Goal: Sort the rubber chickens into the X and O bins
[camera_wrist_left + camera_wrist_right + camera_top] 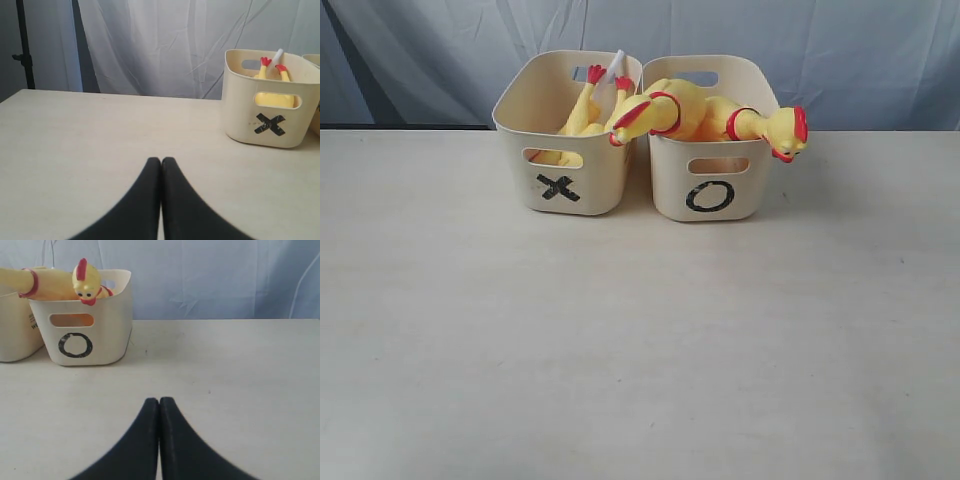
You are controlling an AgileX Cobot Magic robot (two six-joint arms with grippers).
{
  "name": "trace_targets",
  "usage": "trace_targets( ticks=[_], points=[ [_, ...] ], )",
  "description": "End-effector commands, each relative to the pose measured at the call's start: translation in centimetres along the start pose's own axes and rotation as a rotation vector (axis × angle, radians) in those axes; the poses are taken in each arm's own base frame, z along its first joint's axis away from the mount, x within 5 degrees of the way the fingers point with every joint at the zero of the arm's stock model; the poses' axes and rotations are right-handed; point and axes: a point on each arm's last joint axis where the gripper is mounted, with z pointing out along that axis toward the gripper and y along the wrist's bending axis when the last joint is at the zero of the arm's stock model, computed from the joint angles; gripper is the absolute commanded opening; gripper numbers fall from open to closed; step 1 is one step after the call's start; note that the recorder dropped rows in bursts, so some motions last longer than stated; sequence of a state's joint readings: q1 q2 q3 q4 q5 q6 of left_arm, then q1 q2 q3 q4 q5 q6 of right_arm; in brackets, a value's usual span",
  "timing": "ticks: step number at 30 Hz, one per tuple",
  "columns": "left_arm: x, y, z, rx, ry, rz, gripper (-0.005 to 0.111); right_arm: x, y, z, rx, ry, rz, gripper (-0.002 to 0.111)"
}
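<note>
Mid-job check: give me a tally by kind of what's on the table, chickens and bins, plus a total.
Rubber chickens: 3 visible; one feet-up in the X bin, two draped over the O bin
Bins: 2
Total: 5

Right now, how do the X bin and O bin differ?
X bin bears a black X, O bin a black O. Red chicken feet stick up from the X bin; a chicken head hangs over the O bin's rim. Both are cream tubs with handle slots.
</note>
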State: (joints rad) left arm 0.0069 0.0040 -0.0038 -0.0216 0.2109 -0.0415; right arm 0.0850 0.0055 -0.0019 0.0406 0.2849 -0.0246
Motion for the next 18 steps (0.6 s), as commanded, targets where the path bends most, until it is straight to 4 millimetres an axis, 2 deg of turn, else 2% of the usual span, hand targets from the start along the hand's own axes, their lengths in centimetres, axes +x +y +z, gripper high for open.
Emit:
trace_targets(
  ticks=[1, 18],
  points=[
    [0.23, 0.02, 0.00, -0.002, 0.013, -0.004, 0.000, 0.18, -0.06, -0.02, 0.010, 0.012, -0.010, 0.000],
    [0.29, 0.02, -0.01, -0.002, 0.020, -0.003, 0.000, 0.20, -0.06, -0.02, 0.010, 0.014, -0.010, 0.000]
  ],
)
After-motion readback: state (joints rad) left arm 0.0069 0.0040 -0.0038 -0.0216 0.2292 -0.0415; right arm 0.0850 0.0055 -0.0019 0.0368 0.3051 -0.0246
